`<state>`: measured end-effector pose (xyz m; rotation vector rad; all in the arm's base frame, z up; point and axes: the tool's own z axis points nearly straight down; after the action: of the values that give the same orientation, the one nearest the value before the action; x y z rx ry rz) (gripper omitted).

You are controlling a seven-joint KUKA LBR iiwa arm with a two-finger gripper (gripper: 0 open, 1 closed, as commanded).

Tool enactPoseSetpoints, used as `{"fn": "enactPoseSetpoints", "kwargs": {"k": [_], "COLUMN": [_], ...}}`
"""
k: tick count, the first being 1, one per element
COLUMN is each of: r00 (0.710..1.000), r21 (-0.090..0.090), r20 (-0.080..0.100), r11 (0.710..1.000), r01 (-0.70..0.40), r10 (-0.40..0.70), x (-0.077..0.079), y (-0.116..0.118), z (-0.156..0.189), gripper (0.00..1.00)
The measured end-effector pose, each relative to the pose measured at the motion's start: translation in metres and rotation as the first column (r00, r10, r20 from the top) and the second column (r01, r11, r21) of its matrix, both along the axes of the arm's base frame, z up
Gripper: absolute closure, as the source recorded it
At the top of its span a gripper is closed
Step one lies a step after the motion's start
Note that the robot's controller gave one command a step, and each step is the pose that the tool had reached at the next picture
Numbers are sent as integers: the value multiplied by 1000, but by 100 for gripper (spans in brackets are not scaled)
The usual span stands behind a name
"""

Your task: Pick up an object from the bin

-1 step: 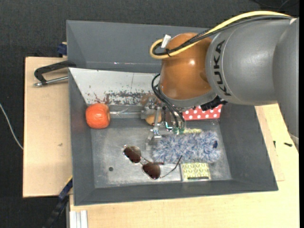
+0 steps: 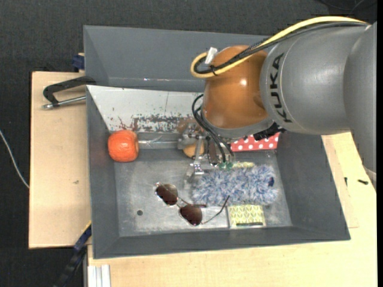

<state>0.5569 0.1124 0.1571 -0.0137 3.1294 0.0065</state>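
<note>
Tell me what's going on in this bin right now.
A KUKA arm reaches in from the right, and its gripper is low over the middle of the grey bin, at the left end of a fuzzy blue-and-white cloth. Sunglasses lie just in front, an orange ball sits to the left, and a red dotted item is partly under the arm. Nothing visibly held yet.

Robotics lab, test rig: grey KUKA-branded arm [image 2: 323, 70] with orange wrist cover [image 2: 236, 91] and yellow cable [image 2: 299, 27] over grey metal bin [image 2: 99, 184] on light wooden table top. Mismatched test items inside: orange ball [image 2: 122, 146] by left wall, sunglasses [image 2: 179, 203] near front edge, blue fuzzy cloth [image 2: 239, 184].
</note>
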Motion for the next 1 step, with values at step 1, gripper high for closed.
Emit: {"fn": "enactPoseSetpoints", "kwargs": {"k": [1], "r00": [999], "r21": [-4], "r20": [-16], "r11": [1000], "r01": [-29], "r10": [29], "x": [-37], "y": [-23], "z": [-67], "gripper": [0]}}
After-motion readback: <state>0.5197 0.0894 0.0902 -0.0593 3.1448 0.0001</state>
